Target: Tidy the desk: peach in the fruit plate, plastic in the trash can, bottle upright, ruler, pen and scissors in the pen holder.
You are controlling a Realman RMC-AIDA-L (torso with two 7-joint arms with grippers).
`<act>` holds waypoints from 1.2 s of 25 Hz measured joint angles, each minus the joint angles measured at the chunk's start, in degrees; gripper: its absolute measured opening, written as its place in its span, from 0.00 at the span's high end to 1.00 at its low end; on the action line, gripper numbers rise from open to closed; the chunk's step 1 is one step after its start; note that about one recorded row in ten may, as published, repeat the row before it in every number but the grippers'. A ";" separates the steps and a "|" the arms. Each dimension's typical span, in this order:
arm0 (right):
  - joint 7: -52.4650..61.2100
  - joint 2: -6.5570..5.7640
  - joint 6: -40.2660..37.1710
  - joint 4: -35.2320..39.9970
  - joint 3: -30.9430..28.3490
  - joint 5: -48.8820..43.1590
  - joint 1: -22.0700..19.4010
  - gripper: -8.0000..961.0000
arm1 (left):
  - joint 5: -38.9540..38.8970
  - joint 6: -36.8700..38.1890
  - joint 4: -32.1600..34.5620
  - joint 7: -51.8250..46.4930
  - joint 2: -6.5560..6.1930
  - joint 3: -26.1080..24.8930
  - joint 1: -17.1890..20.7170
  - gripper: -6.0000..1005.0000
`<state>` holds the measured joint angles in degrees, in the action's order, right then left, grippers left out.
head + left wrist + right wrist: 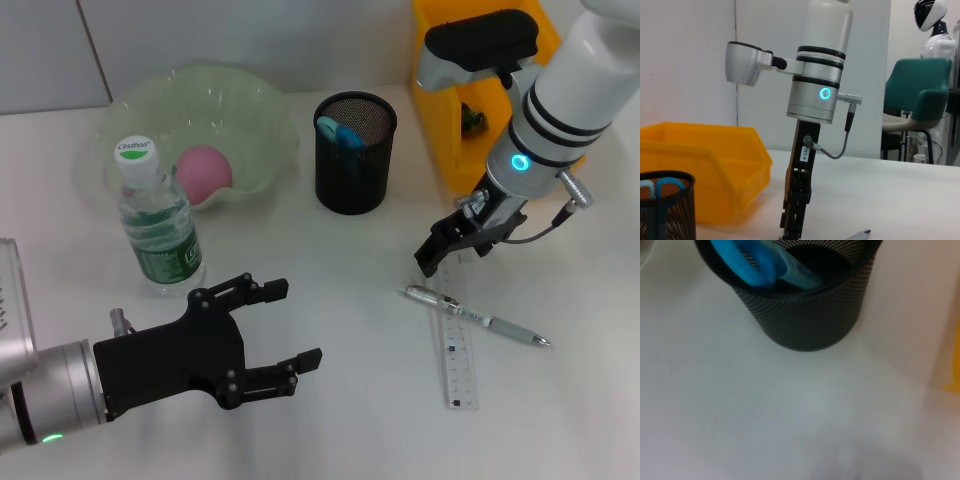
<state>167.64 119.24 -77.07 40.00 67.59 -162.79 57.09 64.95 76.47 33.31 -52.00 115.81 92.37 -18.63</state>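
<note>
Two items were still loose on the surface [330, 280]: pen [478, 317] and clear ruler [455, 352], the pen lying across the ruler's upper end. Right hand [443, 245] hovered just above the pen's near end; its fingers were apart. Left hand [265, 340] was raised at the front, fingers spread, grasping nothing. Bottle [155, 215] stood upright, green label, cap text unreadable. Peach [203, 170] lay in the fruit plate [255, 110]. Blue-handled scissors [340, 133] stood in the mesh pen holder [354, 170]. Yellow bin [450, 120] sat behind.
</note>
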 joint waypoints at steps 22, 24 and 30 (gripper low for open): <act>-0.14 0.02 0.27 -0.98 0.97 -0.07 0.22 0.16 | 0.12 0.25 0.59 -0.57 0.03 0.03 -0.32 0.17; -0.15 0.02 0.28 -0.98 1.17 -0.07 0.22 0.16 | 0.16 0.25 0.60 -0.54 0.04 -0.01 -0.35 0.17; -0.18 0.02 0.25 -0.98 1.70 -0.07 0.33 0.16 | 0.18 0.25 0.66 -0.43 0.28 -0.03 -0.35 0.17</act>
<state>167.47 119.25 -76.82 39.02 69.29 -162.86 57.42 65.13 76.72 33.97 -52.43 116.09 92.34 -18.99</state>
